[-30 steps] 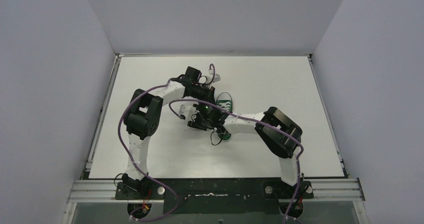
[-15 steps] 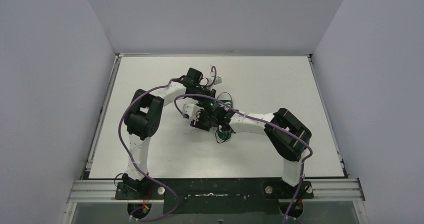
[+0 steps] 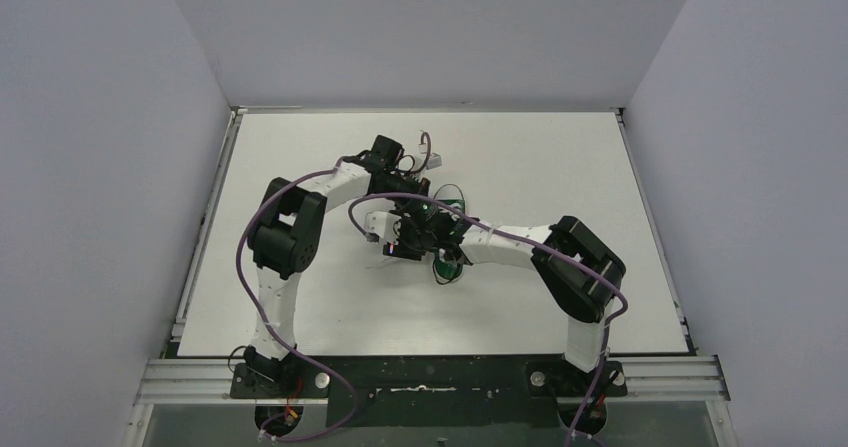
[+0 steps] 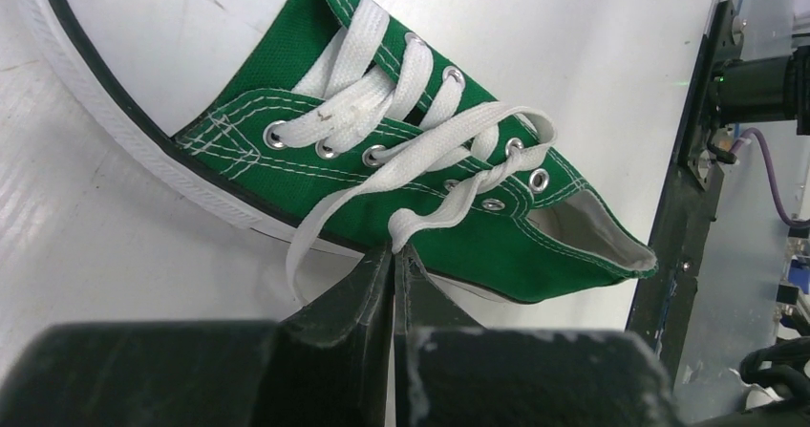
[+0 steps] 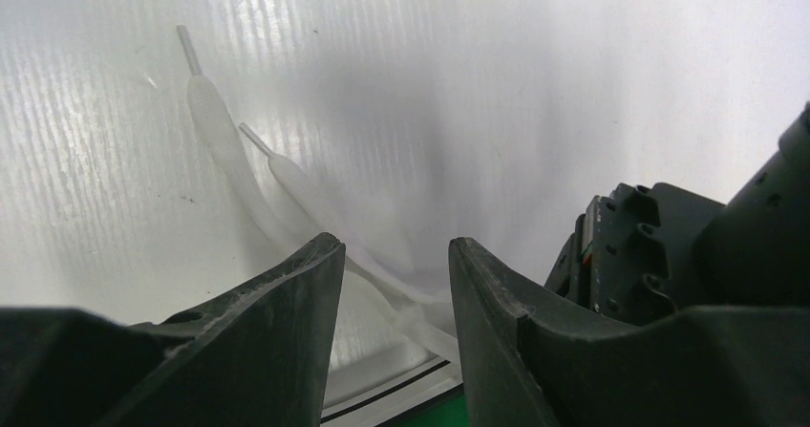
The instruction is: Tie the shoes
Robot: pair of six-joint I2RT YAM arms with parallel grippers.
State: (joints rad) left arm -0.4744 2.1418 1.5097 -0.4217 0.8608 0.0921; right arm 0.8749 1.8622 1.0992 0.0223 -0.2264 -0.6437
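Note:
The green sneaker [image 4: 382,188] with white laces lies mid-table, mostly hidden under both wrists in the top view [image 3: 450,207]. My left gripper [image 4: 394,252] is shut on a fold of white lace [image 4: 449,202] beside the shoe's upper eyelets. My right gripper [image 5: 394,245] is open, its fingertips [image 5: 320,255] hovering low over two loose lace ends [image 5: 248,174] that lie on the white table; the shoe's sole edge and a sliver of green show between its jaws. In the top view the right gripper [image 3: 392,250] sits left of the shoe, the left gripper [image 3: 418,189] behind it.
The white table [image 3: 540,157] is walled by grey panels on three sides. The left arm's black wrist housing [image 5: 640,255] is close to the right gripper. Purple cables [image 3: 290,192] loop over both arms. A black frame rail [image 4: 702,160] stands past the shoe's heel.
The right arm has shifted only slightly over the shoe, bringing its gripper up a little. The left gripper has barely shifted and keeps its hold on the lace.

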